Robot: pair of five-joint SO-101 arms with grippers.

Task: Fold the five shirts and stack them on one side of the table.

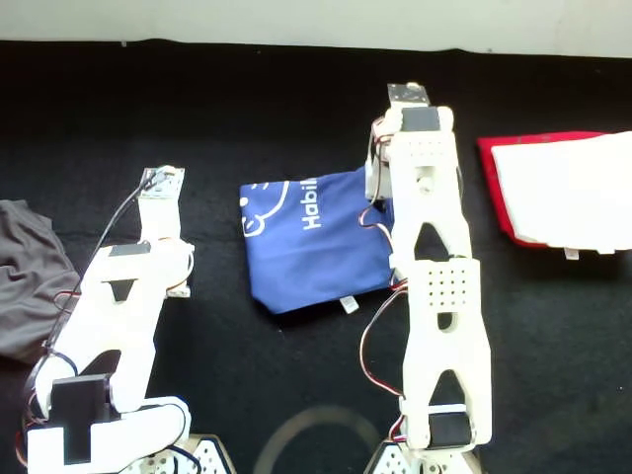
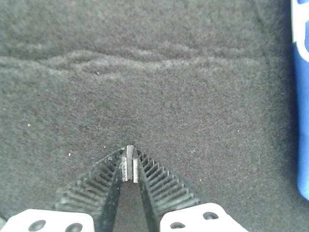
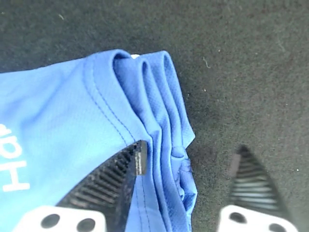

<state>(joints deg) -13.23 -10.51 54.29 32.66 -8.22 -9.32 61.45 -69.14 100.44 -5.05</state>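
Note:
A folded blue shirt [image 1: 311,242] with white print lies in the middle of the black table. My right gripper [image 3: 190,157] is open over its layered right edge [image 3: 164,125]; one finger [image 3: 130,166] is above the blue cloth, the other [image 3: 246,169] above bare felt. In the high view that gripper [image 1: 380,188] sits at the shirt's right side. My left gripper [image 2: 129,163] is shut with nothing in it, over bare felt left of the blue shirt [image 2: 301,96]. A white folded shirt [image 1: 568,188] lies on a red one [image 1: 494,173] at the right. A dark grey shirt [image 1: 30,276] is crumpled at the left.
The black felt table [image 1: 247,99] ends at a pale wall along the far edge. Both arm bases stand at the near edge, with loose wires beside them. Bare felt stretches behind the blue shirt and between the arms.

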